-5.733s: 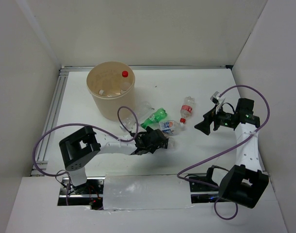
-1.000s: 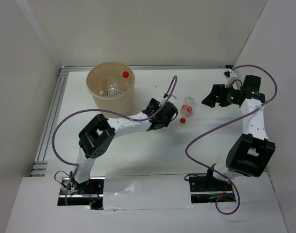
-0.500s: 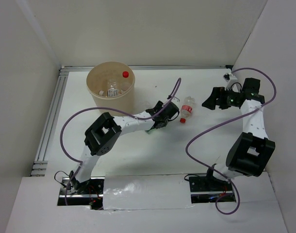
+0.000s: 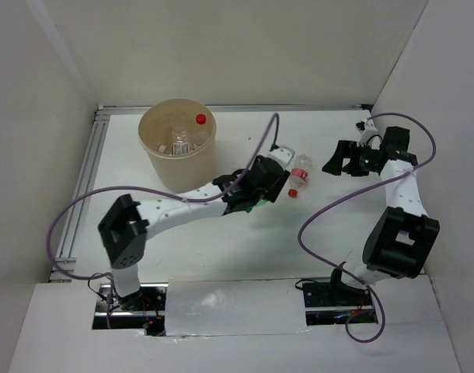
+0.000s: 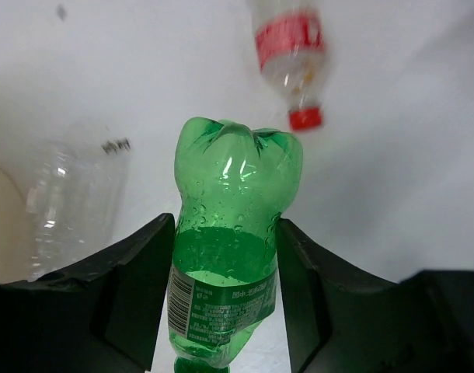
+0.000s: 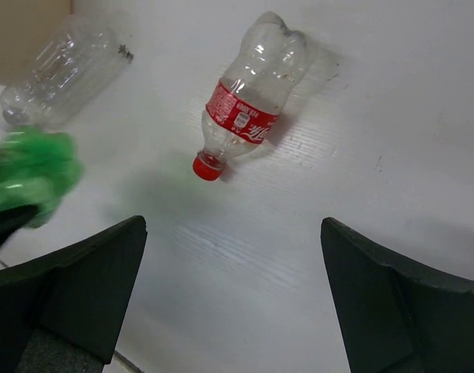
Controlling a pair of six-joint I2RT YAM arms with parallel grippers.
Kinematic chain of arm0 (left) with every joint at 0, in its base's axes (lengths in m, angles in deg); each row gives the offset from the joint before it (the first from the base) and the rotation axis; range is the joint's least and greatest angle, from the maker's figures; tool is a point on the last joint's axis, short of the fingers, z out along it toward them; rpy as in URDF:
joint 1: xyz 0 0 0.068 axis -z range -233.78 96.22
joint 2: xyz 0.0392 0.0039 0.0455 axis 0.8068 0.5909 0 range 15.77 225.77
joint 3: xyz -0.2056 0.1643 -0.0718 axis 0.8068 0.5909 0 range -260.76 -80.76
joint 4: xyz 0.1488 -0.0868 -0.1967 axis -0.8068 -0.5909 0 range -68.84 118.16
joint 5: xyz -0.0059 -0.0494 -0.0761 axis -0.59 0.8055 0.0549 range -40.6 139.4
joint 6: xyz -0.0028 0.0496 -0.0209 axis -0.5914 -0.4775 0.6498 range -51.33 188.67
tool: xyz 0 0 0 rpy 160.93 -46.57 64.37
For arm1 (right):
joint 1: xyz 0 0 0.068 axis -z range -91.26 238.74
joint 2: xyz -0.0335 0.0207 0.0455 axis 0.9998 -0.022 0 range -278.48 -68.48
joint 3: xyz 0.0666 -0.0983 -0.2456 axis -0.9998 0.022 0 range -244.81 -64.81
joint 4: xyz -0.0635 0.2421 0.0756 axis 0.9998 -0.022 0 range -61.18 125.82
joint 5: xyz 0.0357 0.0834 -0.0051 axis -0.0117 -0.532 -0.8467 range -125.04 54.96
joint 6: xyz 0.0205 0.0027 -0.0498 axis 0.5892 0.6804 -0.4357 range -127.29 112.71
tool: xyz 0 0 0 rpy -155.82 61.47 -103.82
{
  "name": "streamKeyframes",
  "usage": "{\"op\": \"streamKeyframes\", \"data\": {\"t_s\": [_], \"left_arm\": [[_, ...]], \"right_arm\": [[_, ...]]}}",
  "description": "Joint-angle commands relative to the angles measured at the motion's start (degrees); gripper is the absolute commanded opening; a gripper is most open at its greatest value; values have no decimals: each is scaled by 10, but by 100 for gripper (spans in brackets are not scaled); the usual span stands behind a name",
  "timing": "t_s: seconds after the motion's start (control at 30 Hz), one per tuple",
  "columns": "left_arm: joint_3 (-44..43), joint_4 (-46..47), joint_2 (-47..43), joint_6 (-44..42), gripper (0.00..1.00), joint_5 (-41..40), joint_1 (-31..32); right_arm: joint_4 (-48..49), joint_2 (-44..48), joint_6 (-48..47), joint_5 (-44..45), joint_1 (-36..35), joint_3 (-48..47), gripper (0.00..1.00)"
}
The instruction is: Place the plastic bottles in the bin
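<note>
- The left tool is clamped on the green bottle. Its black fingers press the labelled body from both sides, and the lobed base points away from the wrist camera.
- The green bottle's neck and cap are cut off at the bottom edge of the left wrist view. The bottle hangs above the desk.
- From above, the green bottle is almost wholly hidden under the left tool, with only a sliver of green at the tool's near edge. It is to the right of the bin, outside it.
- In the right wrist view the green bottle is only a blurred smear at the left edge.
- The right tool stands wide open with nothing between its fingers, over bare desk.
- The red-labelled bottle lies on its side on the desk between the two tools, just beside the left tool. Its red cap points toward the near edge.
- A clear bottle lies on its side close to the bin's wall. Its cap end is hard to make out, and from above the left arm covers it.
- The bin stands at the far left of the desk. Inside it are a red cap and a few pale clear bodies, but their number cannot be counted.
</note>
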Motion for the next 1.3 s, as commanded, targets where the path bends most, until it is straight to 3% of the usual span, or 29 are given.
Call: {"op": "streamKeyframes", "data": {"t_s": [0.0,0.23,0.5,0.6,0.7,0.77,0.8,0.9,1.03,1.1,1.13,1.23,1.27], "left_arm": [[-33,51,-118,12,4,-16,-15],[-39,69,-244,53,6,-42,-102],[-28,68,-267,84,9,-109,-252],[-28,38,-250,90,20,-117,-288],[-28,30,-234,90,58,-112,-315],[-34,13,-227,90,80,-87,-336],[-39,13,-227,90,86,-80,-341],[-39,8,-240,77,97,-65,-341],[-3,56,-300,-5,99,-21,-282],[44,76,-344,-36,99,3,-219],[60,81,-355,-57,99,21,-197],[129,75,-377,-57,99,14,-116],[161,61,-377,-45,99,1,-100]], "right_arm": [[76,-1,56,55,-25,6,100],[111,-26,110,132,-96,6,100],[155,-63,153,186,-169,-7,100],[160,-101,170,213,-199,-24,100],[160,-140,182,262,-218,-46,100],[160,-166,191,300,-231,-54,100],[160,-174,208,313,-231,-63,100],[166,-209,233,355,-236,-79,100],[166,-244,239,360,-241,-98,96],[160,-255,239,352,-241,-98,88],[160,-255,239,346,-241,-98,77],[160,-249,225,322,-241,-91,62],[160,-249,215,312,-241,-83,50]]}}
